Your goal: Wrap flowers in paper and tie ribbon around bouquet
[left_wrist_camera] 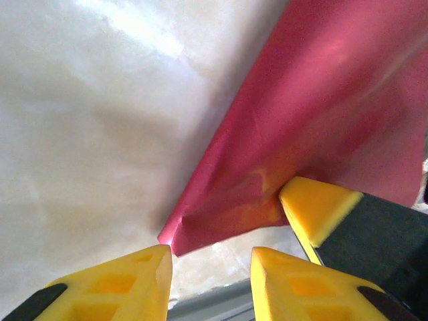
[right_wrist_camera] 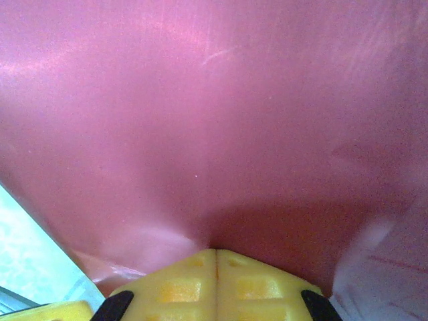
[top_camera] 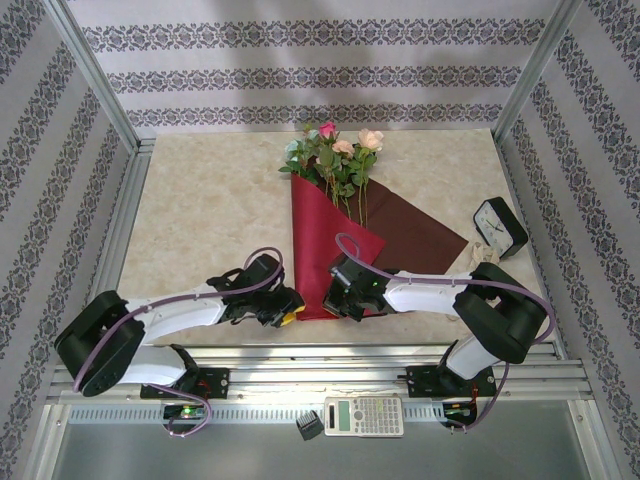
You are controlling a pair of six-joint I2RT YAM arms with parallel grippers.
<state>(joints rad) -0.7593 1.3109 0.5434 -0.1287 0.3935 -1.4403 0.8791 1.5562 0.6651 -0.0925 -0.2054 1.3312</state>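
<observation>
The flowers (top_camera: 335, 150) lie at the table's far middle, with pink, peach and teal blooms. Their stems run under the crimson paper (top_camera: 318, 240). Its left flap is folded over them and a darker part (top_camera: 415, 230) is spread to the right. My right gripper (top_camera: 337, 296) is shut on the paper's near edge (right_wrist_camera: 200, 134), its fingertips (right_wrist_camera: 215, 253) pressed together with a crease at the tip. My left gripper (left_wrist_camera: 210, 257) stands open just short of the paper's raised near corner (left_wrist_camera: 175, 239), nothing between its fingers (left_wrist_camera: 127, 284). A pale strip (top_camera: 472, 256) by the clock may be the ribbon.
A small black clock (top_camera: 499, 227) stands at the table's right edge. A calculator (top_camera: 363, 415) and a small black block (top_camera: 309, 426) lie on the shelf below the arm bases. The right gripper's yellow finger (left_wrist_camera: 321, 207) is close to my left fingers.
</observation>
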